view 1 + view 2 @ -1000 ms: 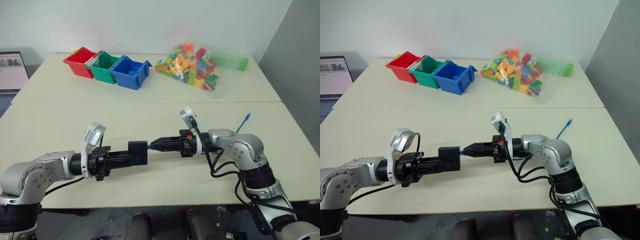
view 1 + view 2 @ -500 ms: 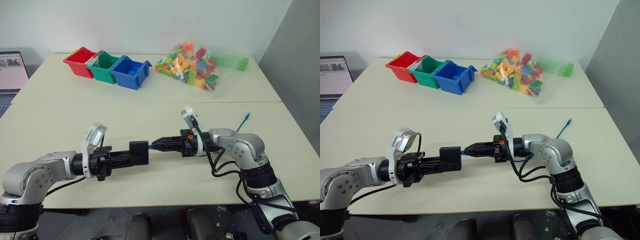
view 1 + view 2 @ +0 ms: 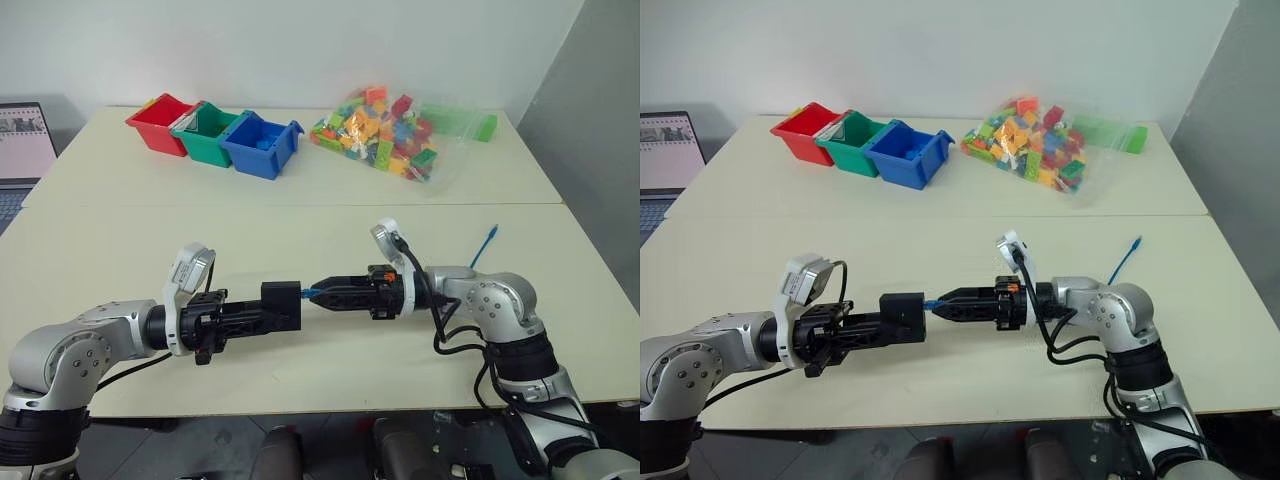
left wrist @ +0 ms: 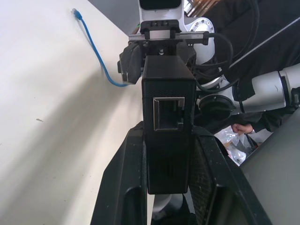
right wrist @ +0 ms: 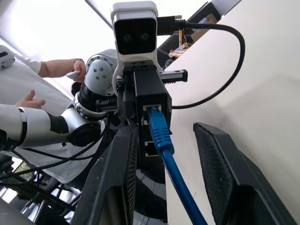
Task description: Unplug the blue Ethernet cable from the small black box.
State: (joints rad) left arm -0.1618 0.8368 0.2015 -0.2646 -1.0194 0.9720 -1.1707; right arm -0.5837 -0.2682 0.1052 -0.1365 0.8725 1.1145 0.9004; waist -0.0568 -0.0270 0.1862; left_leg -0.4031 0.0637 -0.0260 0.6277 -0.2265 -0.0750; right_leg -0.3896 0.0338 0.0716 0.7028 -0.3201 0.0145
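Blue Ethernet cable: thin, bright, flexible cord; its near plug sits in the upper port of the box, and the cord runs back between the right gripper's fingers. In the left eye view its far plug lies on the table at the right of the frame
Small black box: matte, squarish plastic block in the lower centre of the left eye view, held above the pale table with the plugged side turned towards the right of the frame
Left gripper: clamped tight on the box, one finger on each side wall; the left wrist view shows an empty port on the face towards that camera
Right gripper: jaws parted, holding nothing; its fingers stand either side of the plug, and whether the other finger brushes the cord I cannot tell
Step in hand: getting a proper hold on the plug, which is not yet out, by my reading
How to do it well: close on the plug body just beside the port, not on the soft cord, which would likely bend or slip
Latch: a plug of this kind probably has a release tab, and one finger should press it; I cannot see where it sits
Pull: straight out along the port's line, towards the right of the frame, with the left hold kept firm so the box does not twist
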